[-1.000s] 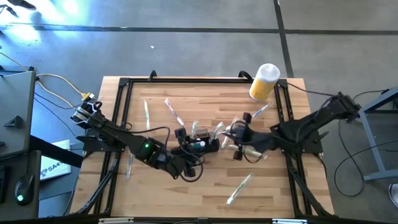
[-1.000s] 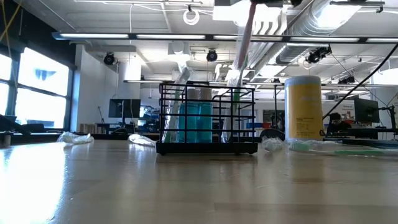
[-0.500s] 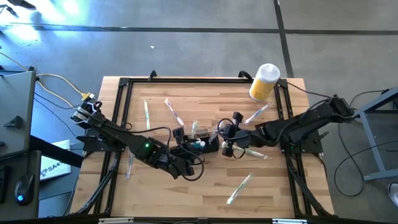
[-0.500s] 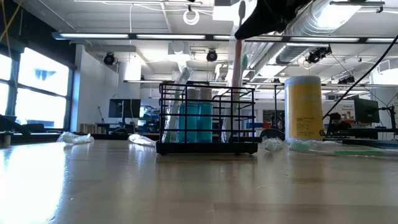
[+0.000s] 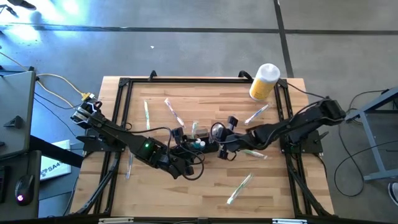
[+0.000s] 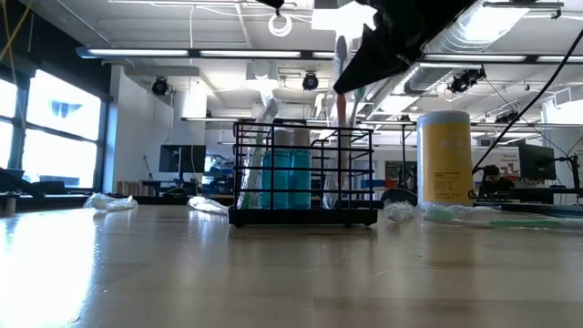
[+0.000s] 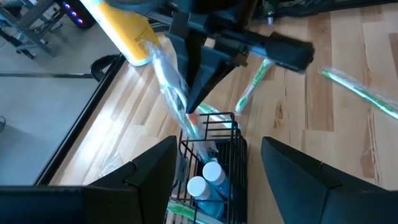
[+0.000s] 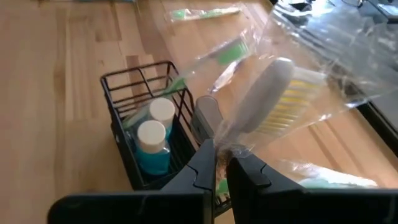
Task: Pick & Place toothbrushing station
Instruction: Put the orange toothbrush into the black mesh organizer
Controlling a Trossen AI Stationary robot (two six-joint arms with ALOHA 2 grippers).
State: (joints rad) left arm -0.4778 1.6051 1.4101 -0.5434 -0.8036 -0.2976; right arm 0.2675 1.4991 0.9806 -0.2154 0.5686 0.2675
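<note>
Caddy (image 5: 198,144) sits near table (image 5: 161,193) centre, upright, small black wire-mesh box with two teal bottles (image 8: 153,144) in one compartment. Right gripper (image 5: 219,138) hangs just above the caddy's right end, fingers (image 8: 205,163) pinched shut on a wrapped toothbrush (image 8: 264,96), handle pointing down into an empty compartment next to the bottles; low view shows the brush (image 6: 342,91) tilted slightly with its lower end deep inside the caddy, can't tell if it touches wire. Left gripper (image 5: 180,146) is well above the caddy's left side, fingers (image 7: 149,171) spread wide, not touching it as far as I can see. Handling guess: caddy looks light, stiff, thin wire, likely to slide or tip on the smooth wood if nudged from the side, so the left gripper bracing it would make sense; best hold would be on the top rim wire or an end wall, not the bottles. Toothbrush is light and rigid but its clear wrapper is slick and crinkly, may slip or twist in the pinch; grip on the handle under the head looks right. Other wrapped brushes (image 5: 239,188) lie scattered around, yellow can (image 5: 263,81) at the far right corner, well apart.
</note>
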